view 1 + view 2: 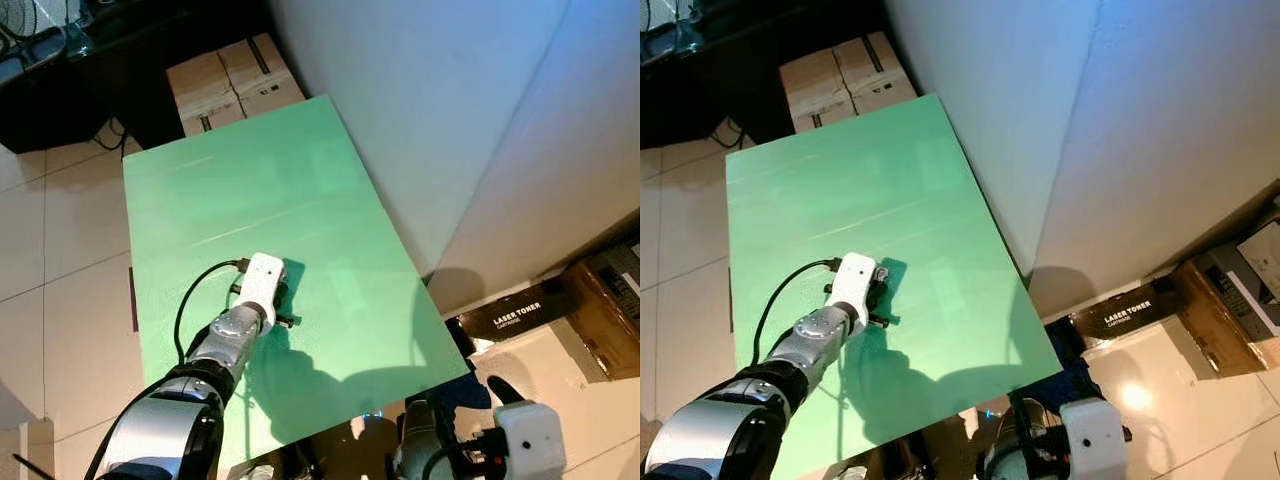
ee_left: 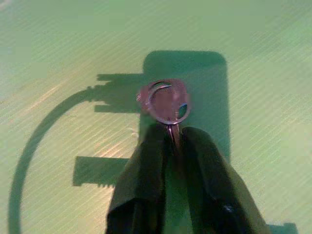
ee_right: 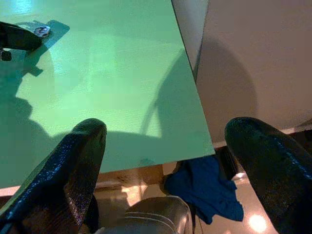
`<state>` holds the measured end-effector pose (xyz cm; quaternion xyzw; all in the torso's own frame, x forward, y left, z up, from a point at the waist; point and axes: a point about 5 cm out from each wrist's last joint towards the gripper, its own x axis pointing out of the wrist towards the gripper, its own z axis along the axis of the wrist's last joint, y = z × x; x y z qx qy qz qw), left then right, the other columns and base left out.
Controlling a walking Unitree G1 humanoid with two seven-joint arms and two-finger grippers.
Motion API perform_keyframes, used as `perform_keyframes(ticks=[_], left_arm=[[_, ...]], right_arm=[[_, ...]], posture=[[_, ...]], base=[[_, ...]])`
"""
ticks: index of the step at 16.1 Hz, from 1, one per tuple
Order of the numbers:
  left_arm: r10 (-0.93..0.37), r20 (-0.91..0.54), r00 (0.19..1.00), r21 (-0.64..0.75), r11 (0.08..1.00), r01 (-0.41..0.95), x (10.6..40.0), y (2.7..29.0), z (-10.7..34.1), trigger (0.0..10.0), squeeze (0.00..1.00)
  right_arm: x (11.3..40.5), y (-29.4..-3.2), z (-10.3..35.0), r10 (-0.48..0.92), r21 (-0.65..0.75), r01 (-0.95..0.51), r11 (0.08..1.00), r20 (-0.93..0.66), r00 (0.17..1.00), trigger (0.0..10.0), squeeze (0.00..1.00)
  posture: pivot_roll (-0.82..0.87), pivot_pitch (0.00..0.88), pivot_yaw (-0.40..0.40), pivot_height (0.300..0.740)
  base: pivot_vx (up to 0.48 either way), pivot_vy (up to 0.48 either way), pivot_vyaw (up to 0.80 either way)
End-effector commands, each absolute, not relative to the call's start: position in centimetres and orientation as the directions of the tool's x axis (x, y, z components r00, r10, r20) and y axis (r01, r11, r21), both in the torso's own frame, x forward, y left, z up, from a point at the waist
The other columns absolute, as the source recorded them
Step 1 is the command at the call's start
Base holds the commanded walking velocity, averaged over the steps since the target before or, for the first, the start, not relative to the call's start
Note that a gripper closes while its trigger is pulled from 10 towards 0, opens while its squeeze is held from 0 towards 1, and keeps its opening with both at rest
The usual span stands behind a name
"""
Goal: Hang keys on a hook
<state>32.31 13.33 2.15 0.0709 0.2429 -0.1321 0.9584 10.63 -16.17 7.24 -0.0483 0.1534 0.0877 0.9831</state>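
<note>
Keys sit pinched between our left gripper fingers just above the green table; that thin hold could slip. From the head views, a box beside the table reads "LASER TONER". Our right gripper hangs spread wide off the table's edge.

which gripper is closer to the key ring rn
Left. The left gripper is shut on the key ring over the green table. The right gripper hangs open off the table's near edge, well away.
</note>
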Motion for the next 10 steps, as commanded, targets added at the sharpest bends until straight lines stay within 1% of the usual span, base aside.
perform_keyframes(ticks=[1, 5, 6, 8, 10], left_arm=[[-0.189, -0.523, 0.831, 0.051, 0.966, 0.253, 31.3, 14.7, 1.0, 0.0, 0.0], [-0.178, -0.428, 0.886, -0.001, 0.98, 0.197, 33.0, 15.3, 3.1, 0.0, 0.0], [-0.185, -0.414, 0.891, -0.017, 0.981, 0.195, 33.2, 15.4, 3.4, 0.0, 0.0], [-0.189, -0.334, 0.923, -0.047, 0.982, 0.184, 34.5, 16.1, 5.4, 0.0, 0.0], [-0.198, -0.299, 0.934, -0.055, 0.98, 0.19, 34.9, 16.4, 6.2, 0.0, 0.0]], right_arm=[[10.2, -15.8, 6.8, 0.167, -0.058, -0.198, 0.979, -0.335, 0.927, 10.0, 0.0], [10.9, -15.8, 6.7, 0.176, -0.058, -0.205, 0.977, -0.324, 0.93, 10.0, 0.0], [11.0, -15.8, 6.7, 0.176, -0.058, -0.206, 0.977, -0.323, 0.93, 10.0, 0.0], [11.4, -15.7, 6.7, 0.173, -0.059, -0.201, 0.978, -0.316, 0.933, 10.0, 0.0], [11.8, -15.7, 6.6, 0.172, -0.059, -0.2, 0.978, -0.313, 0.934, 10.0, 0.0]], posture=[[-0.45, 0.259, 0.187, 0.74], [-0.44, 0.257, 0.189, 0.74], [-0.43, 0.256, 0.189, 0.74], [-0.42, 0.247, 0.195, 0.74], [-0.42, 0.241, 0.197, 0.74]], base=[[0.0, 0.0, 0.0], [0.0, 0.0, 0.0], [0.0, 0.0, 0.0], [0.0, 0.0, 0.0], [0.0, 0.0, 0.0]])
